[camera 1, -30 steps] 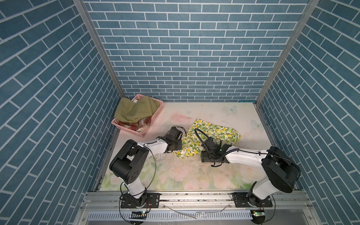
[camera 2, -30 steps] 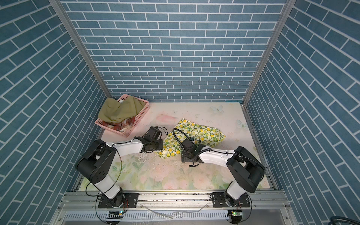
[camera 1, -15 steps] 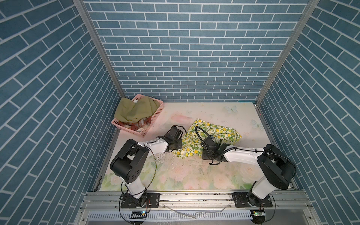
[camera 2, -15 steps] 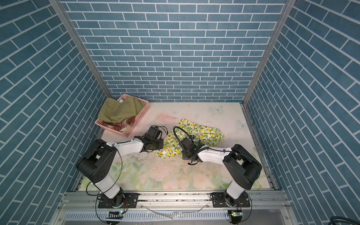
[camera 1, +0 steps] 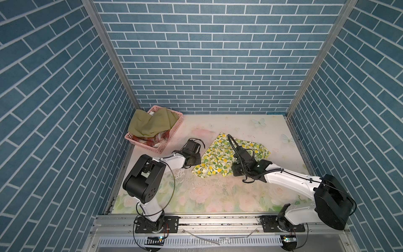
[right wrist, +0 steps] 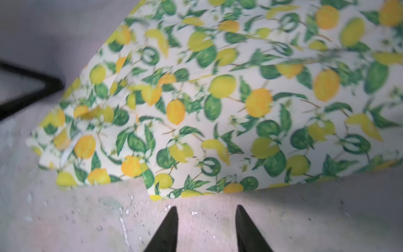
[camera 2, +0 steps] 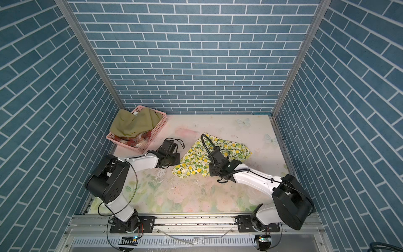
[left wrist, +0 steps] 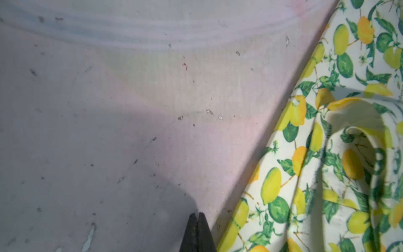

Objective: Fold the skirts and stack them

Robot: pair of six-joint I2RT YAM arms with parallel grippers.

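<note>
Near the middle of the table, from above, the lemon skirt is lying crumpled. Left wrist view: my left gripper is pressing its fingers together on nothing, beside the skirt. Right wrist view: my right gripper is holding its fingers apart just short of the hem, so I am risking pinching only table, or one loose layer.

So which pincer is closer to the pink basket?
Left. The left pincer sits between the basket and the lemon skirt. The right pincer is at the skirt's near edge, so the skirt lies between it and the basket.
</note>
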